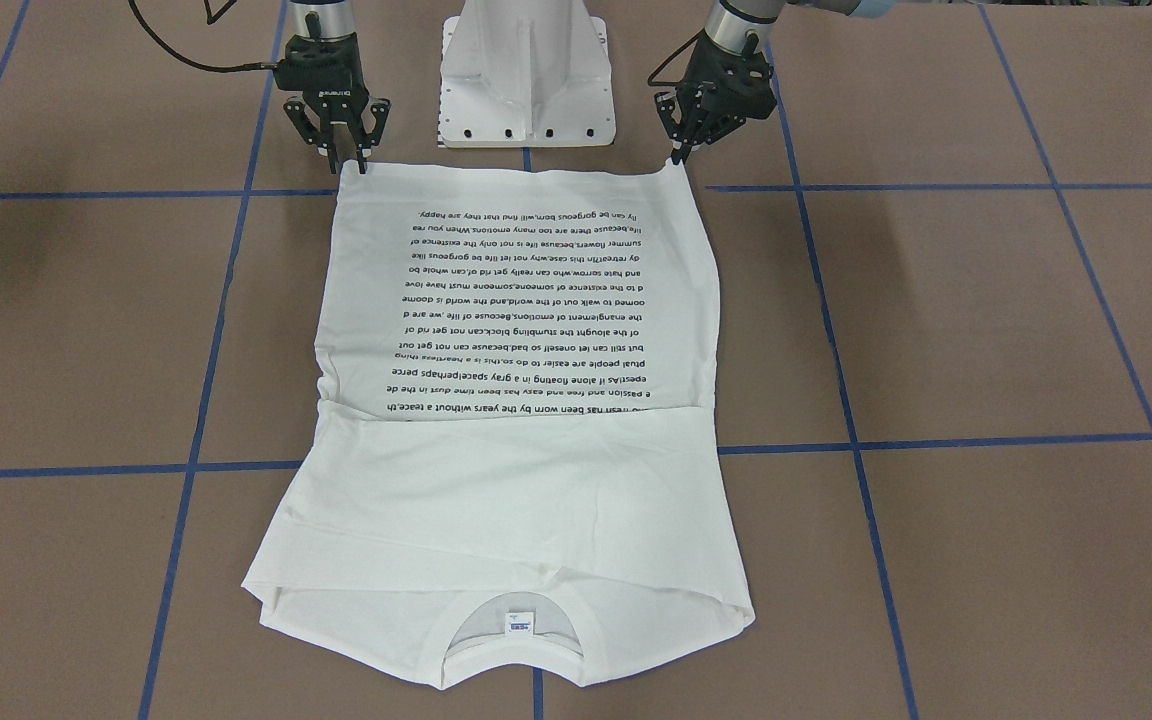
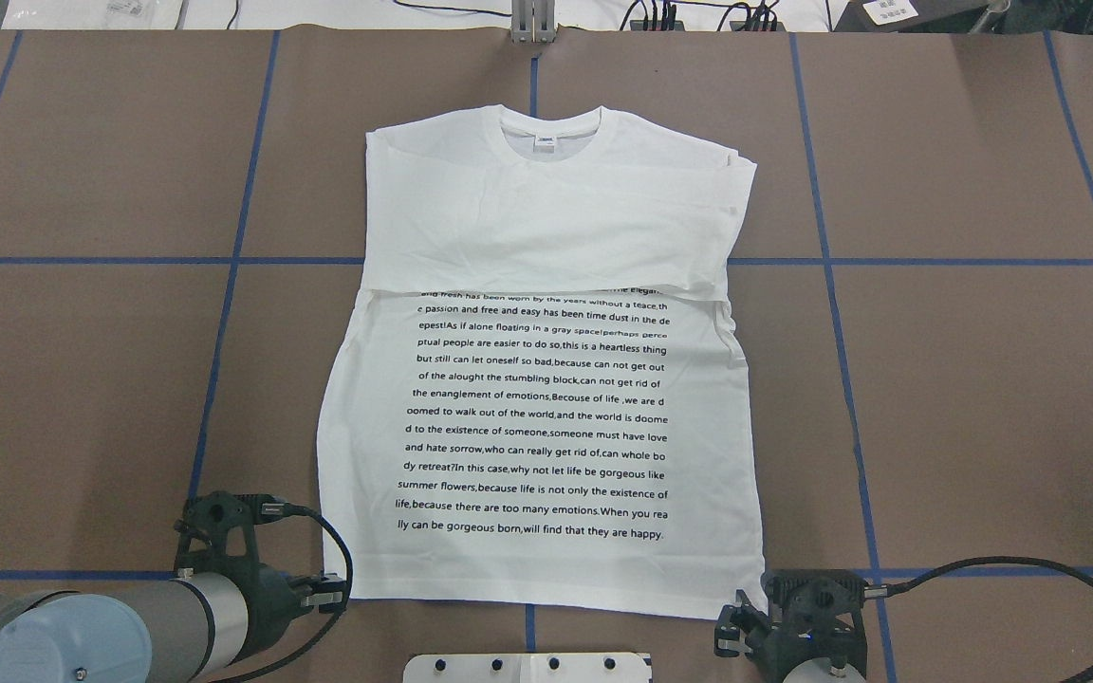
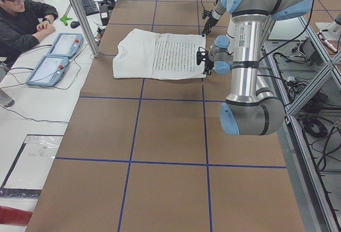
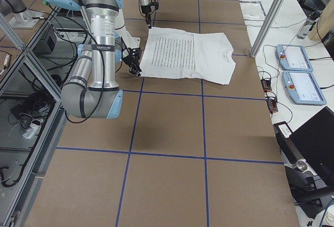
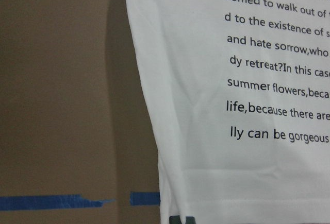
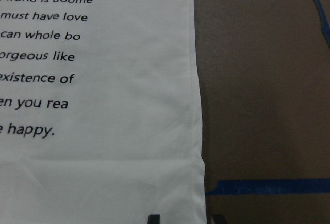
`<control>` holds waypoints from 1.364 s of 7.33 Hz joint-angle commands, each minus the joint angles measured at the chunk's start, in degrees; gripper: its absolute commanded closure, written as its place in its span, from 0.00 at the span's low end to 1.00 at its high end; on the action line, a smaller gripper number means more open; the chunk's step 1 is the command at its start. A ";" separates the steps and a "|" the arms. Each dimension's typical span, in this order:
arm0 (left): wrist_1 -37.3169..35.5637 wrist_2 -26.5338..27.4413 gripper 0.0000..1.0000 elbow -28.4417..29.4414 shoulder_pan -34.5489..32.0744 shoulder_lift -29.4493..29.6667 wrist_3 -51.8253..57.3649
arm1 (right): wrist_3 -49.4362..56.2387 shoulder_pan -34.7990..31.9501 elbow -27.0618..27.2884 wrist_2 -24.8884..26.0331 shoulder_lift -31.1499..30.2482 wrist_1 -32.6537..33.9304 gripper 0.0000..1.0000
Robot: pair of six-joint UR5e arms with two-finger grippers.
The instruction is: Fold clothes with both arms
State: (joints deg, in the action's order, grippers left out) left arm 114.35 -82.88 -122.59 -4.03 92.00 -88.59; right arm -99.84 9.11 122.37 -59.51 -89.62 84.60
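Note:
The white T-shirt [image 1: 516,480] [image 2: 546,209] lies flat on the brown table, printed text up, sleeves folded in across the chest and collar [image 2: 551,123] at the far side. My left gripper [image 1: 679,152] [image 2: 326,590] is at the near hem corner on its side. In the left wrist view its tips [image 5: 184,219] sit together on the hem, shut on the cloth. My right gripper [image 1: 348,160] [image 2: 734,621] is at the other near hem corner. Its two fingertips [image 6: 153,218] stand apart, one over cloth and one over table, straddling the shirt's side edge.
The white pedestal base [image 1: 526,80] [image 2: 527,667] stands between the arms, just behind the hem. Blue tape lines [image 2: 233,261] grid the table. A seated person [image 3: 21,18] and two tablets [image 4: 297,57] are beyond the collar end.

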 commanded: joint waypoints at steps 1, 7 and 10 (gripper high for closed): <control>0.00 0.00 1.00 -0.54 -0.01 -0.06 0.00 | 0.00 0.21 -0.55 0.01 0.06 0.04 0.57; -0.09 0.09 1.00 -1.42 -0.01 -0.15 0.00 | 0.44 0.04 -0.29 -0.08 0.76 0.30 1.00; -1.31 -2.70 1.00 -8.58 -0.36 -2.50 0.09 | 1.05 -2.43 12.46 -2.44 -2.38 8.23 1.00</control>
State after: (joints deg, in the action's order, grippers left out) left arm 113.88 -83.61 -127.01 -4.26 91.16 -88.54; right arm -98.99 7.21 127.30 -60.52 -90.16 87.20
